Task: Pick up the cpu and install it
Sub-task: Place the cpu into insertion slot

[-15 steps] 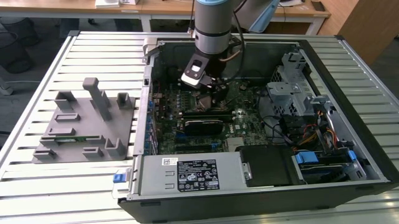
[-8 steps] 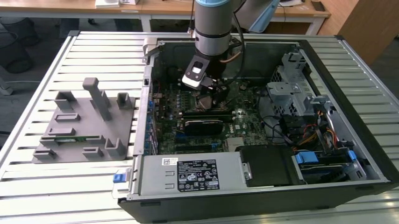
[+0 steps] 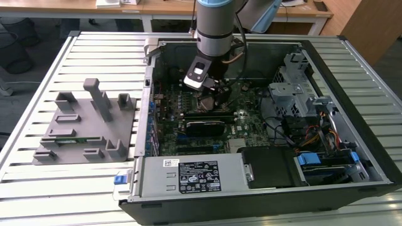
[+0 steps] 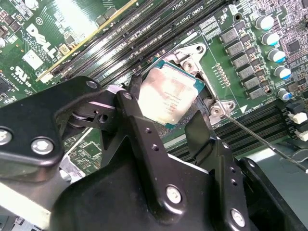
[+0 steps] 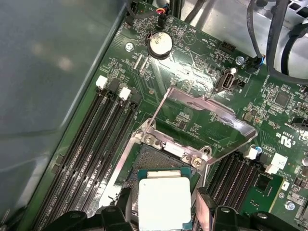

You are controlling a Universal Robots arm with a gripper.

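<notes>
you have the gripper (image 3: 210, 88) down inside the open computer case (image 3: 351, 52), hanging from the arm (image 3: 217, 28) over the green board (image 3: 248, 123). in the exterior view the grey power supply box (image 3: 188, 175) lies at about 6 o'clock from the gripper, against the case wall. the grey plastic holder (image 3: 82, 127) sits at about 9 o'clock from the case, out on the slatted metal table (image 3: 37, 188) and well apart from the arm.

in the second wrist view the two black fingers (image 4: 144, 139) are open around the cpu (image 4: 168, 94), one beside each of two opposite edges, so the gripper (image 4: 166, 109) is not clamped on the chip. its silvery top faces the camera and a thin green edge shows along one side. the thin wire lever (image 4: 260, 137) stands clear of the chip, near the socket's corner screw.

in the first wrist view the cpu (image 5: 163, 202) is between the fingertips of the gripper (image 5: 163, 206), directly over the socket (image 5: 159, 161). part of the socket's dark pin field shows just beyond the chip. the metal hold-down frame (image 5: 211, 115) is swung up and open, away from the socket. rows of black memory slots (image 5: 91, 144) run along one side of the socket, and a round coin battery (image 5: 160, 44) sits farther off on the board.

the chip looks low and close to the socket, but you cannot tell from these views whether it is touching the socket or held just above it.
</notes>
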